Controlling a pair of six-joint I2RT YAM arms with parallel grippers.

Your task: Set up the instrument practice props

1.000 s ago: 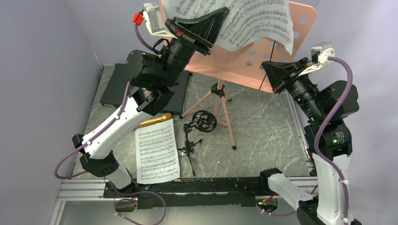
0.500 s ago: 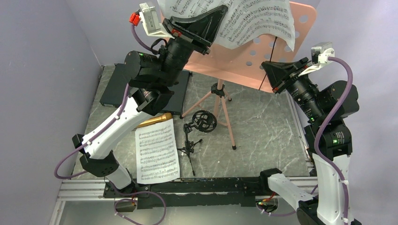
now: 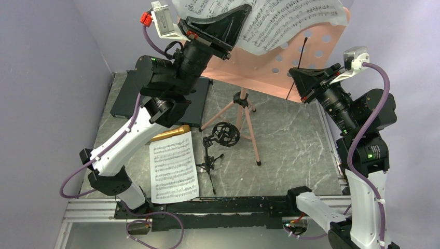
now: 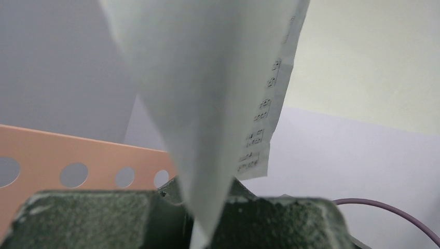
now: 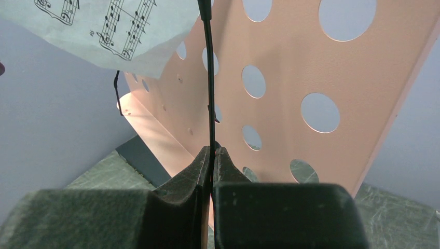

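Observation:
The pink-copper perforated music stand (image 3: pixel 270 65) stands on its tripod at the back of the table. High over its left side, my left gripper (image 3: pixel 248 10) is shut on a white sheet-music page (image 3: pixel 293 21), which drapes across the top of the stand. In the left wrist view the page (image 4: pixel 207 104) rises straight out of the closed left gripper (image 4: pixel 200 228). My right gripper (image 3: pixel 291 72) is shut on the stand's thin black wire page holder (image 5: pixel 210 78), pinched at the right gripper's (image 5: pixel 211 155) tips. A second page (image 3: pixel 174 167), the gold microphone (image 3: pixel 171 133) and the small black mic stand (image 3: pixel 220 137) lie on the table.
A flat black box (image 3: pixel 124 96) lies at the back left, partly under my left arm. The stand's tripod legs (image 3: pixel 249 124) spread over the middle of the table. Purple walls close in on both sides. A metal rail (image 3: pixel 207 207) runs along the near edge.
My left gripper has risen a little with the page, whose lower right edge lifted off the stand's face and uncovered the black wire. The right arm has not moved.

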